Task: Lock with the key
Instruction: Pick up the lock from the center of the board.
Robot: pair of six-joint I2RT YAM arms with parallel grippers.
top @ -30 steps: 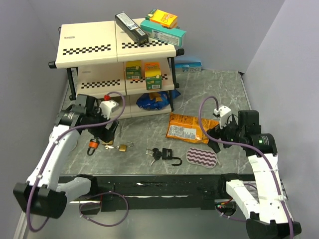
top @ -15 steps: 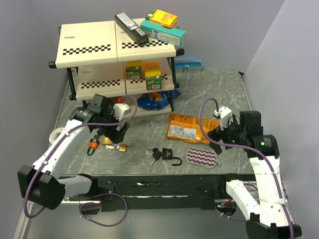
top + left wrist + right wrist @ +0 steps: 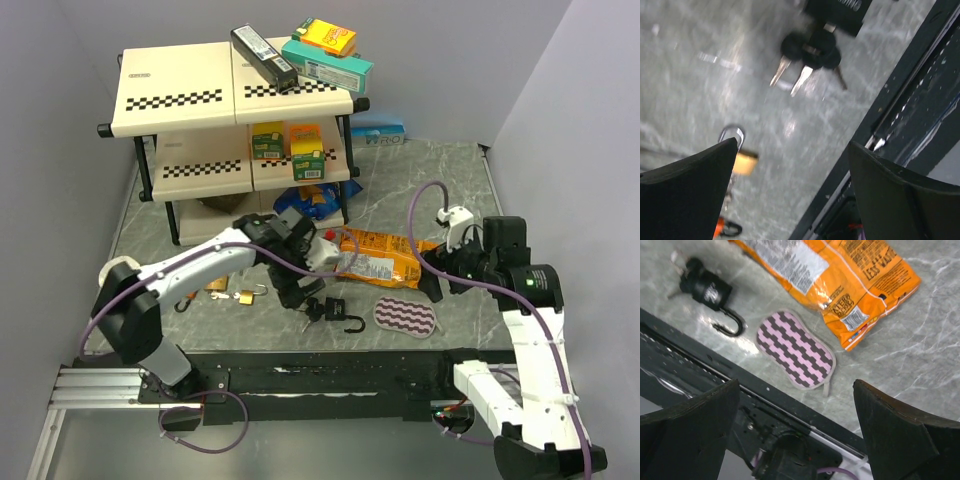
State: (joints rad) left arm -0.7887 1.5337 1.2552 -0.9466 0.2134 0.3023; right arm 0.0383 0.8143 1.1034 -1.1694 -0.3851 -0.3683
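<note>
Swinging in from the far left, my left arm now hangs the left hand (image 3: 295, 292) over the bunch of keys (image 3: 807, 52) near the front edge of the bench (image 3: 440, 170). A second ago it sat by the small brass padlock (image 3: 245, 295), which now lies off to its left. The left hand is spread wide and carries nothing. Its wrist camera looks down between two dark fingers (image 3: 685, 195) at the keys, black-headed and fanned out on the grey stone. They touch the bottom of the black padlock (image 3: 336, 307); I cannot tell whether one of them sits in the keyhole. The black padlock lies flat with its shackle (image 3: 731, 326) swung open, just left of a pink-and-black striped pad (image 3: 795, 350). An orange snack bag (image 3: 378, 256) lies just behind both.

My right arm has barely shifted. The right hand (image 3: 796, 385) hovers above the front right part of the bench, jaws fully apart and empty, with the striped pad and a corner of the snack bag below it. A small orange item (image 3: 725, 230) lies near the brass padlock, too blurred to name. At the back left stands a three-tier checkered shelf (image 3: 180, 90) with boxes (image 3: 325, 50) on top and on the middle tier.
</note>
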